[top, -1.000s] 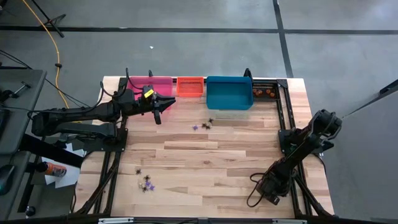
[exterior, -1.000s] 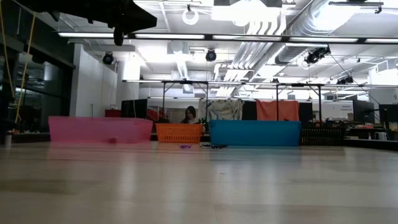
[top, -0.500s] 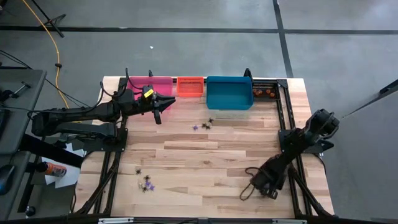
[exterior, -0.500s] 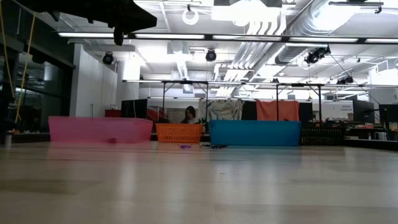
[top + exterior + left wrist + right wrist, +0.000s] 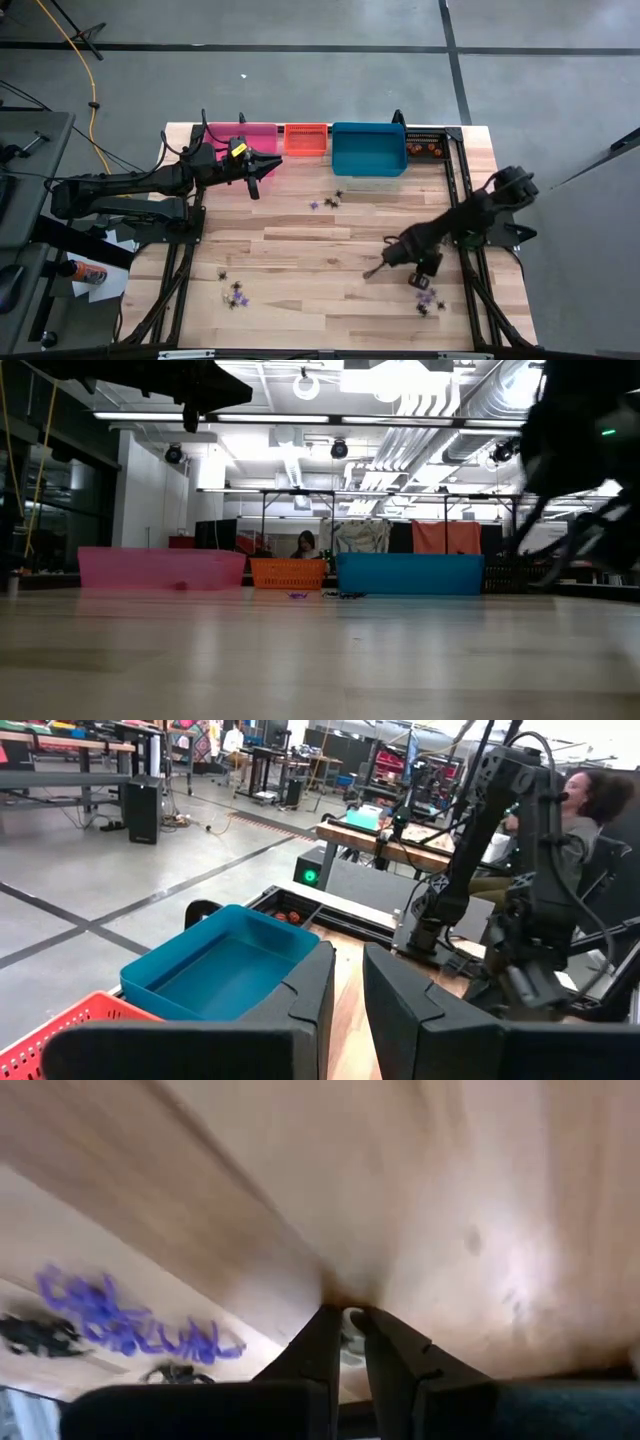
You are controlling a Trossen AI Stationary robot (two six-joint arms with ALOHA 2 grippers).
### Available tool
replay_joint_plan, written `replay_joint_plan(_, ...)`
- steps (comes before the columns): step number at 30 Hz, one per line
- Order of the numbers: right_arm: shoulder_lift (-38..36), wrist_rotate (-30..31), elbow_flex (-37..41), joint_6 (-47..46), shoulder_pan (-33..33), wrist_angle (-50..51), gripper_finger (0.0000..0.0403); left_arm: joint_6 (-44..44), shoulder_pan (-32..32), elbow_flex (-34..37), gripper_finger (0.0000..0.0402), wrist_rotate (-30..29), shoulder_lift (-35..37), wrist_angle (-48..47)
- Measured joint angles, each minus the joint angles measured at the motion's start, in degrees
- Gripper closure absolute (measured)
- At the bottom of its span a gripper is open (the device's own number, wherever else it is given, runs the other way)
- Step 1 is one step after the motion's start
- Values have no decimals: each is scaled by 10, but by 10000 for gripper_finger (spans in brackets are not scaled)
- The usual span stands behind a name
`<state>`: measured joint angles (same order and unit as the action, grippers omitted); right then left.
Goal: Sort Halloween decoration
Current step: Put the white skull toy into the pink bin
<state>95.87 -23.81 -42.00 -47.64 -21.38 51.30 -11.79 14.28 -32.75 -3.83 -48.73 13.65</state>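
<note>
Right hand [image 5: 372, 273] hanging low over the worktop [image 5: 320, 250] well in front of the blue bin [image 5: 368, 149], fingers pinching a tiny pale trinket [image 5: 351, 1320], left hand [image 5: 254, 189] hovering nearly closed left of that bin, gripping nothing visible

Halloween decoration [image 5: 236, 293]: tiny purple and black trinkets, three loose clusters on desk: near-left, mid-back by my blue bin, near-right beside my right claw.
</note>
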Motion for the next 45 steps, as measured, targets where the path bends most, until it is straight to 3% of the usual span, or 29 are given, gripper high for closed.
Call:
replay_joint_plan(7, 0, 17, -17, 95, 72, -10, 375, -1, 0, 0, 355, -1, 0, 3)
replay_joint_plan(15, 2, 146, -102, 196, 109, -64, 375, 0, 0, 0, 355, -1, 0, 32)
replay_joint_plan(18, 2, 168, -128, 223, 124, -106, 375, 0, 0, 0, 355, -1, 0, 32)
replay_joint_plan(31, 2, 174, -190, 347, 231, -406, 375, -5, 0, -11, 355, -1, 2, 90)
replay_joint_plan(40, 2, 146, -274, 391, 320, -576, 375, 74, 0, -63, 355, -1, 43, 66)
replay_joint_plan(45, 1, 113, -335, 413, 354, -616, 375, 63, 0, -72, 355, -13, 73, 10)
